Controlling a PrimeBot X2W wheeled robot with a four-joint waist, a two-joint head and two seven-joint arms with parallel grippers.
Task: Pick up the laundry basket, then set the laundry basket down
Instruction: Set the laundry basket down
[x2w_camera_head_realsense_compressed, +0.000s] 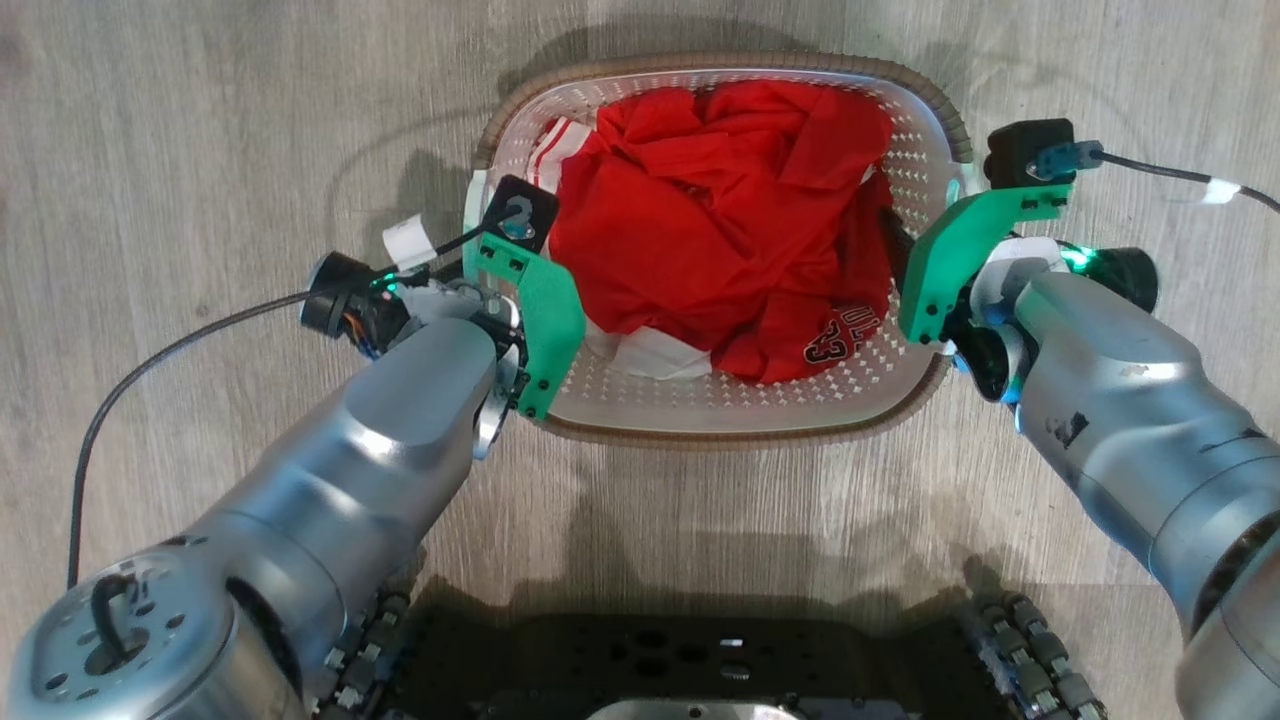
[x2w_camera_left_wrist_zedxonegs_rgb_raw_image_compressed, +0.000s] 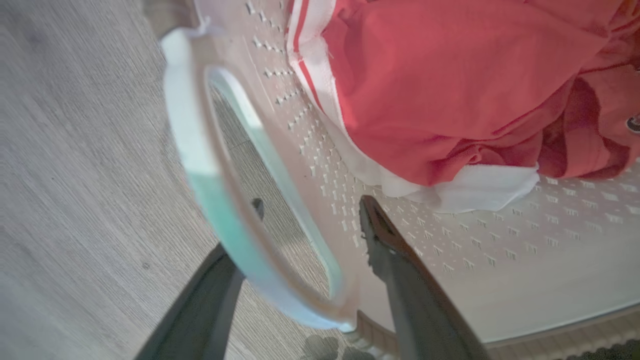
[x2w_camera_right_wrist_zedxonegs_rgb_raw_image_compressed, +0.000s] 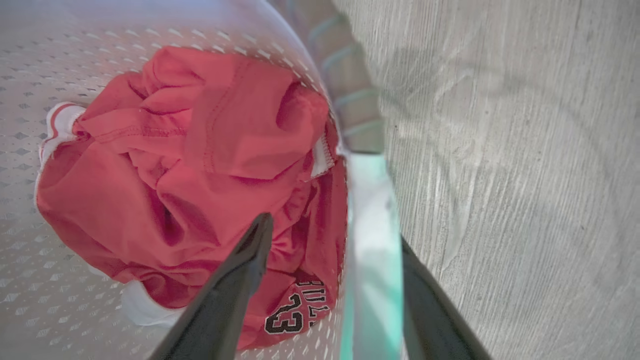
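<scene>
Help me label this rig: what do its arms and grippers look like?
The left arm and right arm are silver-grey shells. Each wrist carries a green bracket with a black camera block and a black cable. The left gripper and right gripper each have two long dark fingers.

Laundry basket (x2w_camera_head_realsense_compressed: 700, 436): small, white plastic, rounded-rectangular, perforated walls, brown woven-look rim. Upright and level, mouth up, straight ahead of the robot base (x2w_camera_head_realsense_compressed: 650, 650), long side facing it. One white loop handle (x2w_camera_left_wrist_zedxonegs_rgb_raw_image_compressed: 178, 125) on the short end to the base's left, the other handle (x2w_camera_right_wrist_zedxonegs_rgb_raw_image_compressed: 372, 225) on the short end to its right. Crumpled red jersey (x2w_camera_head_realsense_compressed: 720, 210) with white trim piled inside, number 23 showing at the corner nearest the base's right.
</scene>
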